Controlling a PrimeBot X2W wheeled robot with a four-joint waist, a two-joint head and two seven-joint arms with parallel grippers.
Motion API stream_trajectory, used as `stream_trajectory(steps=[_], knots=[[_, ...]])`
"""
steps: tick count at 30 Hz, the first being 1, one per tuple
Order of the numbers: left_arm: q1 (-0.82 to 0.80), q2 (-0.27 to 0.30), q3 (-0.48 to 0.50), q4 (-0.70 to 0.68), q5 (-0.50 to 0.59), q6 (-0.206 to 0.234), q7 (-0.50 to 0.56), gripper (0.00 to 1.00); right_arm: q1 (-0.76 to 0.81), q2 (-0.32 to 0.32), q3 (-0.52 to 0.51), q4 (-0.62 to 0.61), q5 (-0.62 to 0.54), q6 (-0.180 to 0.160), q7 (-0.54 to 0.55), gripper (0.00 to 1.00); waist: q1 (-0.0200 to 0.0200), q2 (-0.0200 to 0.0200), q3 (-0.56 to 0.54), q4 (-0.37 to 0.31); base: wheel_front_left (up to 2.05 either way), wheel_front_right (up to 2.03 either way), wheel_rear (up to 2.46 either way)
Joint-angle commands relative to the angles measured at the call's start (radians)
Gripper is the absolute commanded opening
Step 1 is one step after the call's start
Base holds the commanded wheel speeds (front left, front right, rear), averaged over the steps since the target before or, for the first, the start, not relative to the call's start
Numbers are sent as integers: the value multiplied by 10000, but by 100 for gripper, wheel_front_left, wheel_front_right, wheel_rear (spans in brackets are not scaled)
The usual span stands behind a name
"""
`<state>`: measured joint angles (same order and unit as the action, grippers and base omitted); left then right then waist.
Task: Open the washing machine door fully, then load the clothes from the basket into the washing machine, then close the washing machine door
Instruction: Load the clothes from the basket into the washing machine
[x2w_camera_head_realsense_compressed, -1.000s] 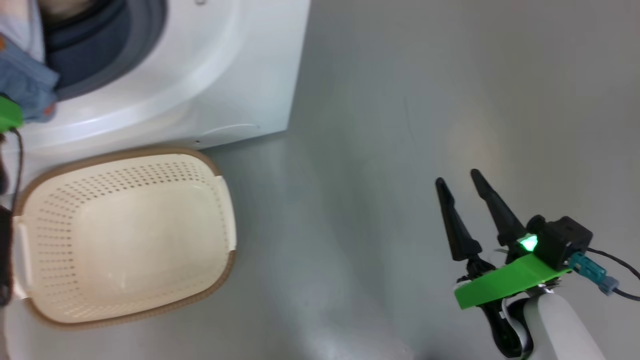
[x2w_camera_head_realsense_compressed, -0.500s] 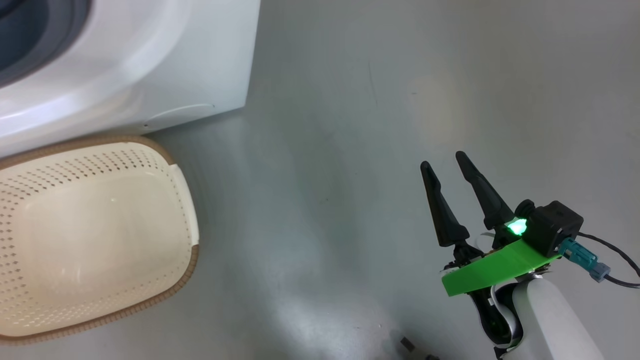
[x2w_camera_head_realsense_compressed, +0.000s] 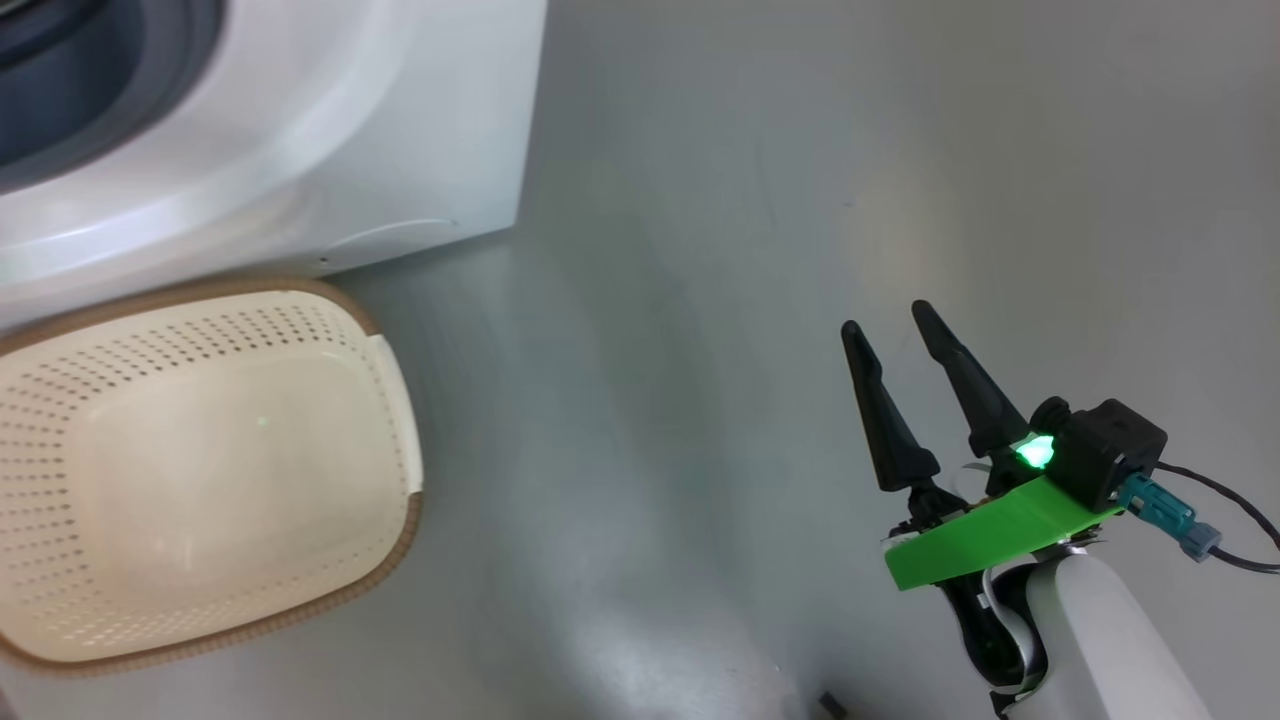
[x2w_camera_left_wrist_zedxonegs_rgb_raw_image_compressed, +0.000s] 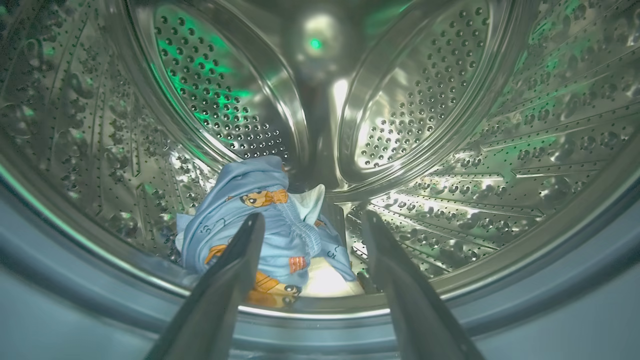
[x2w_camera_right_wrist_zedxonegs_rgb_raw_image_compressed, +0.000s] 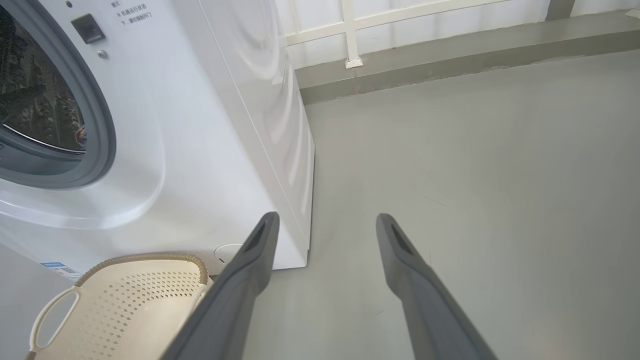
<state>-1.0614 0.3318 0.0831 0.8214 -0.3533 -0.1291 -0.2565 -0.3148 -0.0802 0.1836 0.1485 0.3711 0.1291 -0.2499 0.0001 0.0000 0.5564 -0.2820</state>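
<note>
Just released, the clothes (x2w_camera_left_wrist_zedxonegs_rgb_raw_image_compressed: 235, 212) rest at the drum's (x2w_camera_left_wrist_zedxonegs_rgb_raw_image_compressed: 450, 100) front edge; left gripper (x2w_camera_left_wrist_zedxonegs_rgb_raw_image_compressed: 312, 216) and right gripper (x2w_camera_head_realsense_compressed: 885, 320) both gape; basket (x2w_camera_head_realsense_compressed: 408, 525) apparently empty, closing next.

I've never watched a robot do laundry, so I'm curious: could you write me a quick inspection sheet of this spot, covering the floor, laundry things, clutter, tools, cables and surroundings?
Surface: smooth grey floor.
Job's things: basket empty, at the foot of the white washing machine; blue printed clothes lie low in the steel drum.
Clutter: one small dark bit on the floor, too small to identify.
Tools: left tool open, pointing into the drum towards the clothes; right tool open and empty, above the floor.
Cables: a teal plug with a dark lead at the right wrist.
Surroundings: white wall above a grey kerb.
</note>
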Motion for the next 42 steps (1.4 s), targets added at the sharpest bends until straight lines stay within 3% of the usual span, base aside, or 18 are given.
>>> stream_trajectory(steps=[1,10,23,42], knots=[[322,349,316,-390,82,-15,-53,100,-5,-105,193,-160,-49,16,-118,100,-1,0,-182,187,0,0,0],[2056,-577,405,-1402,254,-15,-53,100,180,-495,47,-75,-87,16,-118,100,-1,0,-912,953,0,0,0],[4397,-1357,350,-2754,336,-15,-53,100,644,-981,-79,157,-27,16,-118,100,-1,0,-2180,1724,0,0,0],[8042,-1890,343,-4522,606,-15,-53,100,1873,-1409,-306,337,128,16,-118,100,-1,0,-4024,2247,0,0,0]])
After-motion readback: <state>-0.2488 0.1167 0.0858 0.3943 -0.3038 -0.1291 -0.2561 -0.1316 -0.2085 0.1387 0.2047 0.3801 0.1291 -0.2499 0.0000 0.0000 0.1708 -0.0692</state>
